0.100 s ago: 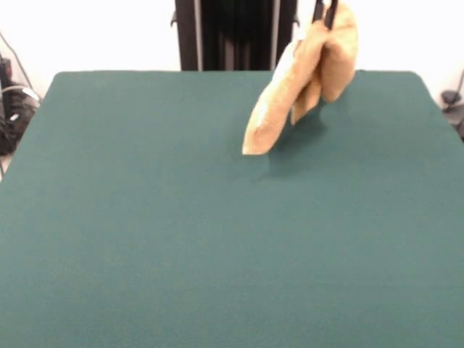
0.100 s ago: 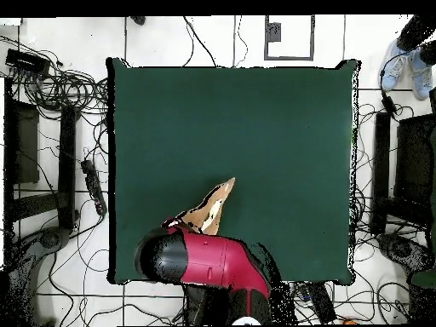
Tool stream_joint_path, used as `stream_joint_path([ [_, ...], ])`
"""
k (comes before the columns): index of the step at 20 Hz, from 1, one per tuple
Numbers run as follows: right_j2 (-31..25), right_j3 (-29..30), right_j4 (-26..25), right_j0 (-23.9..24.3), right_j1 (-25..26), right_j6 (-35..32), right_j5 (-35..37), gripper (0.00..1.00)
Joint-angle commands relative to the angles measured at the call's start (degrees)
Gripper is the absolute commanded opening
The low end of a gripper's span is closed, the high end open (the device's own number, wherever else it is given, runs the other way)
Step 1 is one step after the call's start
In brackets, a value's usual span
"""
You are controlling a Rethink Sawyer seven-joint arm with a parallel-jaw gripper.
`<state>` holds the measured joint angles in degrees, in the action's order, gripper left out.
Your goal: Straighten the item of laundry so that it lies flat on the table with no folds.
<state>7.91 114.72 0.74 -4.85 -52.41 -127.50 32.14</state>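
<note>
The end effector [image 1: 325, 10] pinches the soft, fuzzy orange-tan towel [image 1: 299, 87] at its top. It hangs folded, its long corner just above the flat green felt bench [image 1: 145, 217].

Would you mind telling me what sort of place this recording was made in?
Most likely a robotics lab. A red and black robot arm holds a towel over a green table, cables sprawl across the tiled floor, and a person's shoes show at one corner.
</note>
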Motion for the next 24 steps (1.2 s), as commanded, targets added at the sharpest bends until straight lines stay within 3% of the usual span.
stream_joint_path([
  [1, -7.34, -5.58, -4.82, -0.03, -4.08, 8.45, 10.74, 0.0],
  [7, -9.25, -7.3, -6.98, 1.92, -9.73, 12.55, 19.09, 0.0],
  [10, -9.35, -10.27, -8.15, 1.26, -16.41, 14.61, 27.86, 0.0],
  [16, -10.58, -13.44, -7.33, 2.06, -21.06, 15.09, 40.52, 0.0],
  [18, -10.75, -11.44, -7.37, 2.08, -21.16, 15.58, 37.14, 0.0],
  [22, -14.52, -0.36, -6.77, 5.86, -11.8, 16.35, 11.48, 0.0],
  [24, -16.54, 1.58, -8.09, 7.67, -7.14, 15.1, 2.74, 0.0],
])
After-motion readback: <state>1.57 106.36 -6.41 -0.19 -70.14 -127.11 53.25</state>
